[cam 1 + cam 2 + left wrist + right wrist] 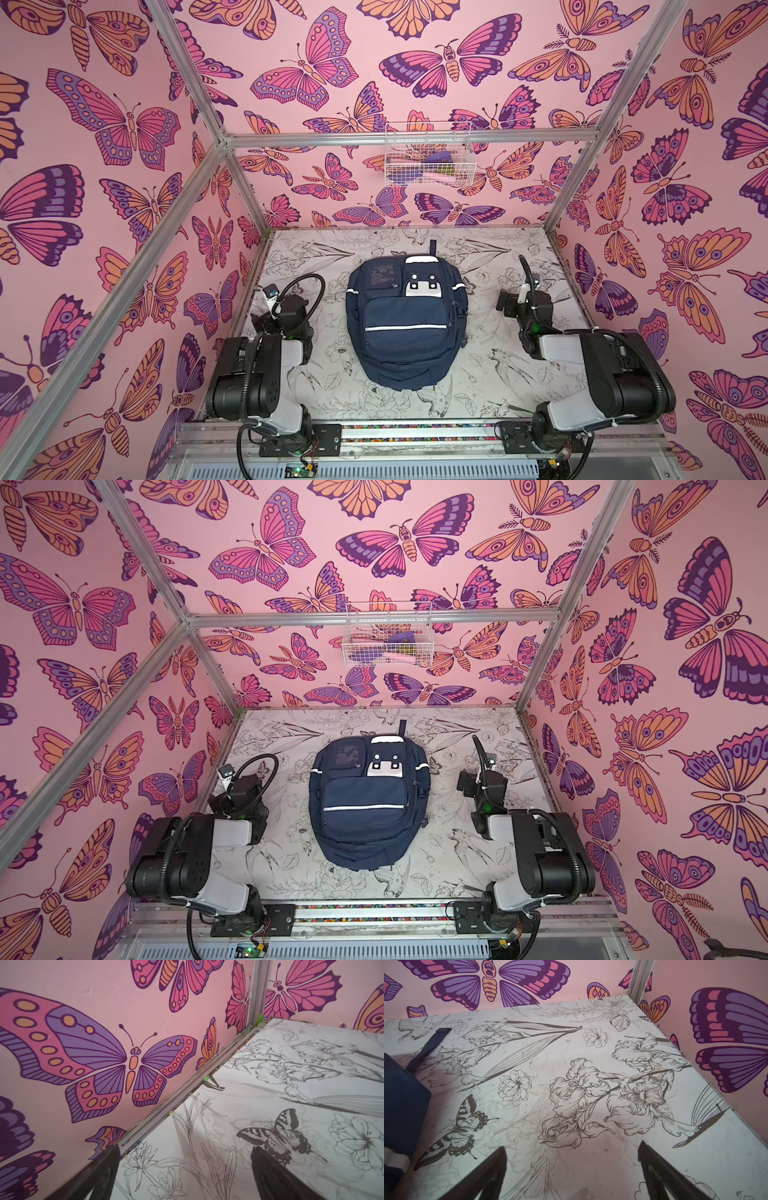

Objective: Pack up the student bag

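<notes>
The student bag point(405, 328) is lying flat, front side up, pretty much dead centre on the table point(503, 374) in both top views. Its top loop point(433, 247) points at the upper edge of the frame, toward the back wall. The white patch point(423, 286) with the black squares sits near the top of the bag, a bit right of centre. A white stripe point(401, 328) runs across the big front pocket.

The left arm point(257, 374) is folded up at the lower left of the table and the right arm point(602, 365) at the lower right. Each is well apart from the bag, with bare flower-print tabletop in between.

The left gripper point(185, 1147) has its jaws spread wide and empty. In the left wrist view the two dark fingers frame only tabletop, with the butterfly wall point(124, 1022) close by where it meets the table edge.

The right gripper point(572, 1145) is the same deal: jaws wide, holding nothing, over bare table. In the right wrist view the bag's navy side just creeps in at the edge of the frame, with the loop lying flat on the table beyond it.

A white wire basket point(395, 174) hangs on the back wall, upper middle of both top views. It has a few purple and pink bits inside, too small to make out.
</notes>
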You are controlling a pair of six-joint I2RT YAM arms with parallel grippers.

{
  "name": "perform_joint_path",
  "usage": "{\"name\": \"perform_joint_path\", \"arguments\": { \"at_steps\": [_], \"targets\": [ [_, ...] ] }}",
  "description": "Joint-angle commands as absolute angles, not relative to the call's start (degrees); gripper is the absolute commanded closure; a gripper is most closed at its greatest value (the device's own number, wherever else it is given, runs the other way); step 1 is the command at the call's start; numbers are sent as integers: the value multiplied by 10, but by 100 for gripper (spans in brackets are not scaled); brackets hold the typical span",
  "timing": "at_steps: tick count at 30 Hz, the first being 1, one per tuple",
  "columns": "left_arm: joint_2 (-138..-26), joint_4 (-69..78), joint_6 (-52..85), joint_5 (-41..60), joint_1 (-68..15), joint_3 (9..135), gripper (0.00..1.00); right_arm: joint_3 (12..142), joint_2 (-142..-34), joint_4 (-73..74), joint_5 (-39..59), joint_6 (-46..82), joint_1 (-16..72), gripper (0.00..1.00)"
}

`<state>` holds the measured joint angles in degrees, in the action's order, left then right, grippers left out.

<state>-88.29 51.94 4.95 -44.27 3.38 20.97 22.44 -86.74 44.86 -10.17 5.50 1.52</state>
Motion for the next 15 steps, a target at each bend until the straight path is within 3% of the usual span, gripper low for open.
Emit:
{"name": "perform_joint_path", "arguments": {
  "at_steps": [1, 2, 3, 4, 15],
  "targets": [
    [-876, 492, 49, -446, 33, 217, 0, 229, -863, 465, -97, 40, 13, 1],
    [-880, 497, 49, -446, 27, 215, 0, 230, -862, 465, -97, 40, 13, 1],
    [-891, 540, 49, -14, 18, 207, 0, 229, -862, 466, -97, 40, 13, 1],
    [-886, 532, 0, -10, 13, 204, 0, 228, -861, 466, -97, 40, 13, 1],
    [-888, 519, -4, -2, 12, 212, 0, 227, -860, 467, -98, 40, 13, 1]
  ]
}}
